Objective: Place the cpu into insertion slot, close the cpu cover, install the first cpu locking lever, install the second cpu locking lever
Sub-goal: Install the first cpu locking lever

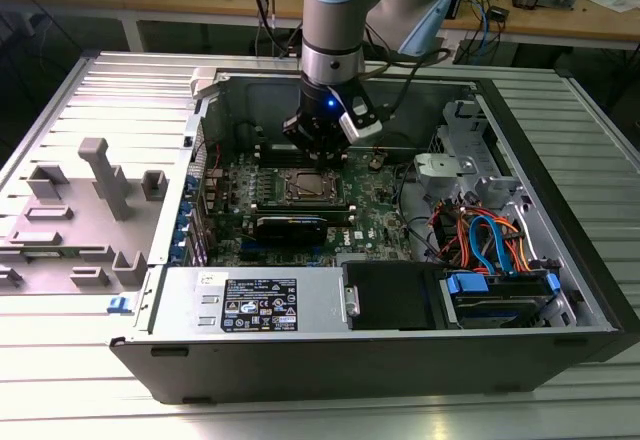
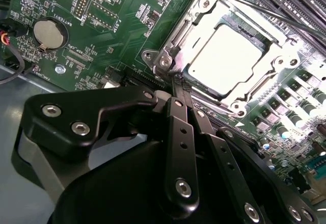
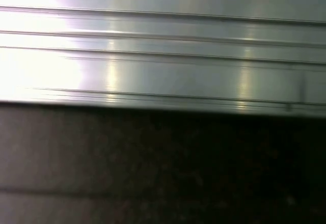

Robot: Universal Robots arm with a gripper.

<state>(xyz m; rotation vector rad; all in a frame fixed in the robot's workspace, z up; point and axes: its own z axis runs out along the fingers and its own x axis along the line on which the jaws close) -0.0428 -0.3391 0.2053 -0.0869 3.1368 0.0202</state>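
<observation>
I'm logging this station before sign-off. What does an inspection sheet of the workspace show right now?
Surface: ribbed metal table carrying an open computer case.
Job's things: cpu seated in the insertion slot; cpu cover lying down around it.
Clutter: grey fixture blocks on the exterior view's left.
Grippers: gripper, fingers together, tip at the socket's corner.
Cables: orange and blue bundle inside the case.
Surroundings: wooden bench behind.

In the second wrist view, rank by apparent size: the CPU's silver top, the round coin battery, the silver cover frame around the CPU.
1. Silver metal cover frame
2. Dull silver square CPU top
3. Round silver coin battery
</observation>
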